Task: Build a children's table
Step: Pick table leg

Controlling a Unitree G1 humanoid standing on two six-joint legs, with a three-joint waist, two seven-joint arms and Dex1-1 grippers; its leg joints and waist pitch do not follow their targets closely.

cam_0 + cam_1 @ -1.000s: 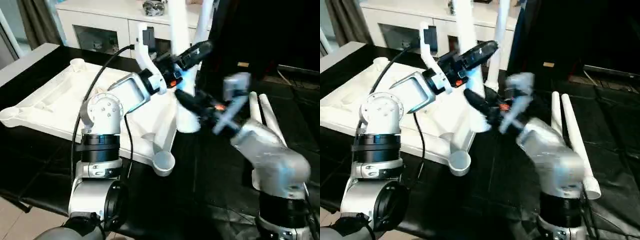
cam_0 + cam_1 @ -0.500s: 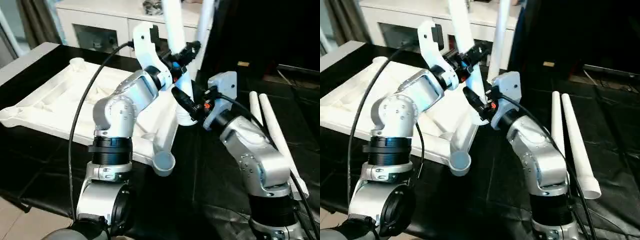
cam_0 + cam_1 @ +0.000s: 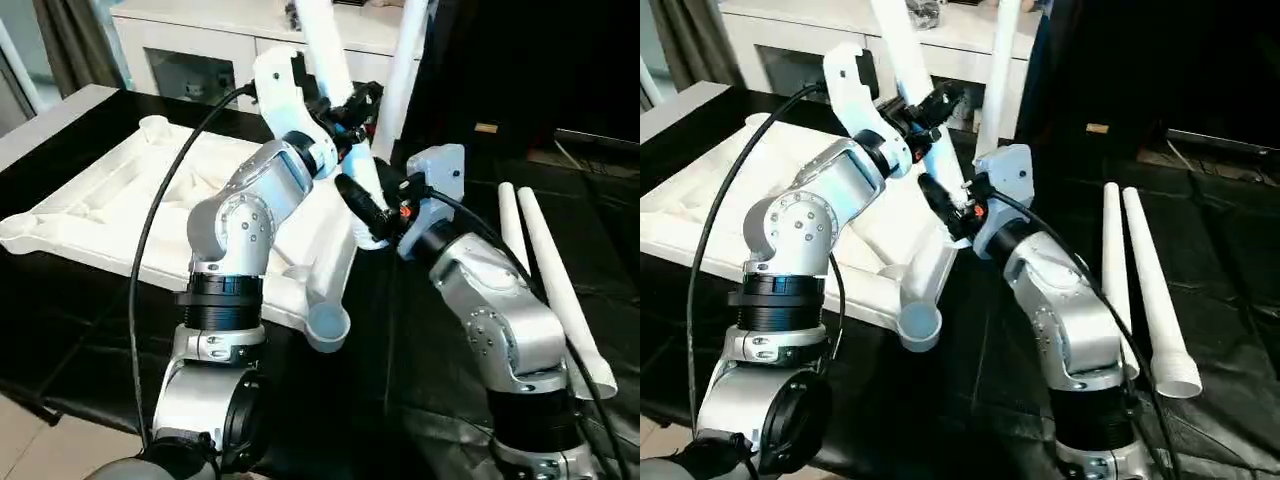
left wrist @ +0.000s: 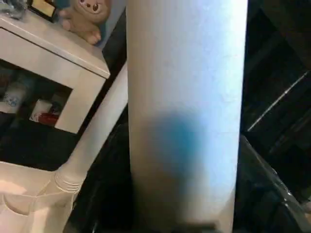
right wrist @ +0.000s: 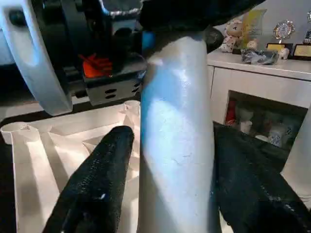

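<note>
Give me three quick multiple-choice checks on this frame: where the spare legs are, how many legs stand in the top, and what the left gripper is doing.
1. Where do the two loose legs lie?
A. On the black mat at the robot's right
B. On the white cabinet
C. On the tabletop

2. How many legs rise from the tabletop's far side?
A. None
B. One
C. Four

3. What is the left gripper's state?
A. Open above the mat
B. Shut on nothing
C. Shut on a leg

Answers:
1 A: the loose legs lie side by side on the black mat, right of the right arm.
2 B: one leg stands at the far side of the tabletop.
3 C: the left gripper clasps the held leg, which runs between its fingers in the left wrist view; the right gripper brackets it lower down.
</note>
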